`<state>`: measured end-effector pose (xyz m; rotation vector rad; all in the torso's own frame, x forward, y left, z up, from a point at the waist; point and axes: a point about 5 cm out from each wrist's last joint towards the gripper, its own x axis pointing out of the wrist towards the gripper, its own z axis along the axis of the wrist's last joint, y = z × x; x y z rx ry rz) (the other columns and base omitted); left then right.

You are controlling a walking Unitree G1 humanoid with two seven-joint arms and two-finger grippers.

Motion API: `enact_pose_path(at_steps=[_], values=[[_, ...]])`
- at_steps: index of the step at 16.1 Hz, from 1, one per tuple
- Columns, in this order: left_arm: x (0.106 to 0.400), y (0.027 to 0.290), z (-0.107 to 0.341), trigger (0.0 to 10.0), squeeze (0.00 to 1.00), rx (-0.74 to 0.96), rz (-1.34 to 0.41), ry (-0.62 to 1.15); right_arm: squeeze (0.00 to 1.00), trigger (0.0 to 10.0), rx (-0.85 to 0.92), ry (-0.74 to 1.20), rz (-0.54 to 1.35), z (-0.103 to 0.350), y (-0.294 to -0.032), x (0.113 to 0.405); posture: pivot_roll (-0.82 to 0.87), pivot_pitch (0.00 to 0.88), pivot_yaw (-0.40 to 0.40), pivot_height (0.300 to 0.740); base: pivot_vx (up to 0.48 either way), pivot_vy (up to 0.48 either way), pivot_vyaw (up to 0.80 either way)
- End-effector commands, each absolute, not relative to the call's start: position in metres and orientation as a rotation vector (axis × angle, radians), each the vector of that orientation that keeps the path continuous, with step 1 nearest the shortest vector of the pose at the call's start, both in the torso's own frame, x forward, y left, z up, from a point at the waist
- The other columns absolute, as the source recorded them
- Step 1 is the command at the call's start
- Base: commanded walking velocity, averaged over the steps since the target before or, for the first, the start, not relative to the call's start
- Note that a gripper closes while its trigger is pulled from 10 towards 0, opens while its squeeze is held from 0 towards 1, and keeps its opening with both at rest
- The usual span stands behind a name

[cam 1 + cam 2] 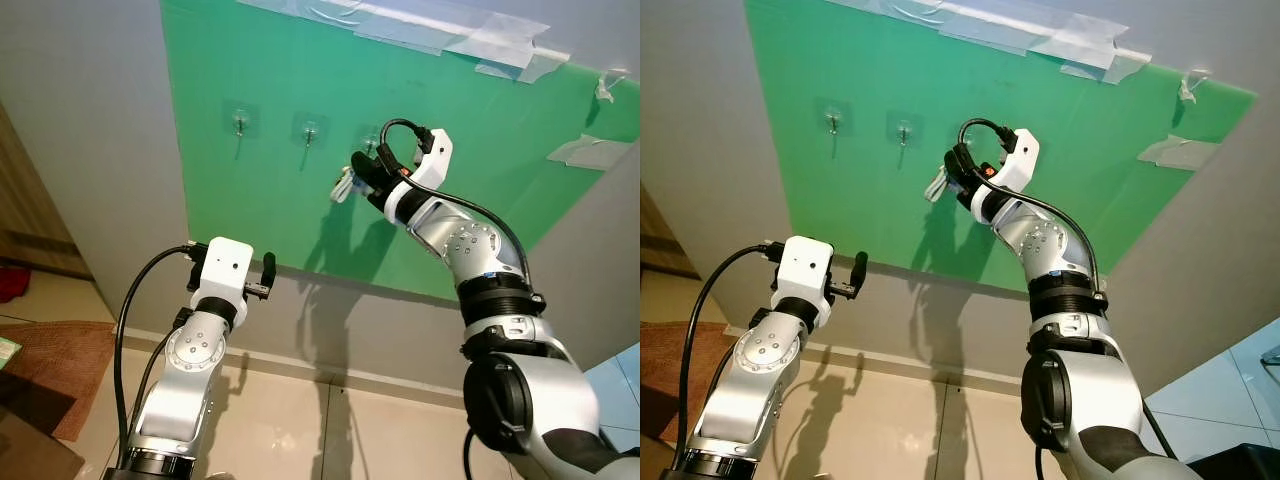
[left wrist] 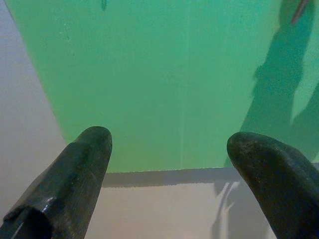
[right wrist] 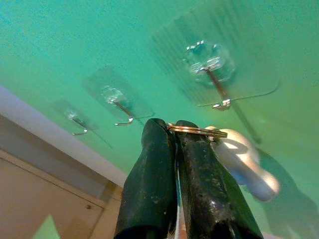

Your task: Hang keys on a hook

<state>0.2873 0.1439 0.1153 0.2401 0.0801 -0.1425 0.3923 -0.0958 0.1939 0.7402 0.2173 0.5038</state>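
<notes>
Green board (image 1: pixel 300 90) on the wall carries 3 clear hooks, and the right gripper (image 3: pixel 172 130) is raised just below the nearest hook (image 3: pixel 212 67). Its fingers are pinched together on the key ring (image 3: pixel 197 131), keys (image 3: pixel 244 164) dangling past the tips. Lower down, the left gripper (image 2: pixel 169 149) faces the board with fingers spread apart.

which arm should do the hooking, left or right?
Right. The right gripper is shut on the key ring, just below the nearest hook on the green board. The left gripper is open, holds nothing and sits low, near the board's bottom edge.
</notes>
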Motion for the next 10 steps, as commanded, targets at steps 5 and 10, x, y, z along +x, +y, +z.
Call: enact_pose_path(at_steps=[5,10], values=[[0.2856,0.1405,0.117,10.0,0.0,0.245,-0.149,0.078,0.0,0.0,0.616,0.159,0.541,0.2082,-0.097,0.3955,0.07,0.049,-0.146,0.74,0.0,0.0,0.0],[0.2851,0.1406,0.1164,10.0,0.0,0.244,-0.147,0.079,0.0,0.0,0.585,0.152,0.555,0.2081,-0.0961,0.3966,0.07,0.044,-0.149,0.74,0.0,0.0,0.0]])
